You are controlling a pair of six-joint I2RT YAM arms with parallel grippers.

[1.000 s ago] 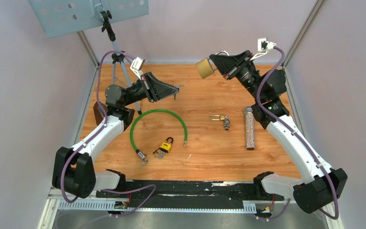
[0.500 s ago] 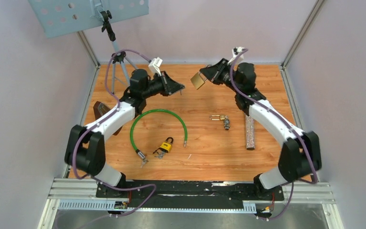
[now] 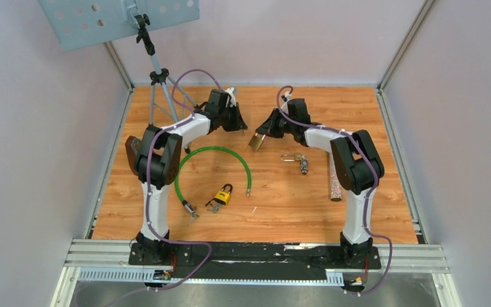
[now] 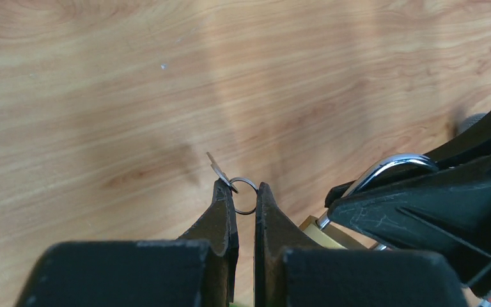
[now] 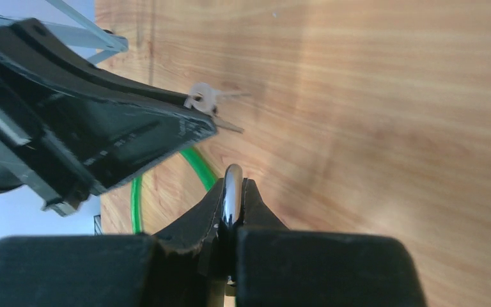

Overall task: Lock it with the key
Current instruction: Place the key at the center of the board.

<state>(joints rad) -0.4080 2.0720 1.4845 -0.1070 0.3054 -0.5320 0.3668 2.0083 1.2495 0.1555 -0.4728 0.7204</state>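
1. Top view: I have both arms stretched toward 12 o'clock, wrists turned inward over the desk [image 3: 332, 211]. The left tool [image 3: 235, 121] faces the right tool [image 3: 263, 130], whose brass padlock [image 3: 255, 142] hangs at its 7 o'clock, presumably being lowered to be put down on the desk.
2. Left wrist: my left tool pinches the key [image 4: 220, 171] at its ring [image 4: 250, 184], blade free; the padlock sits at 4 o'clock.
3. Right wrist: the right tool clamps the shackle [image 5: 233, 185], steadying the padlock; key at 11 o'clock.
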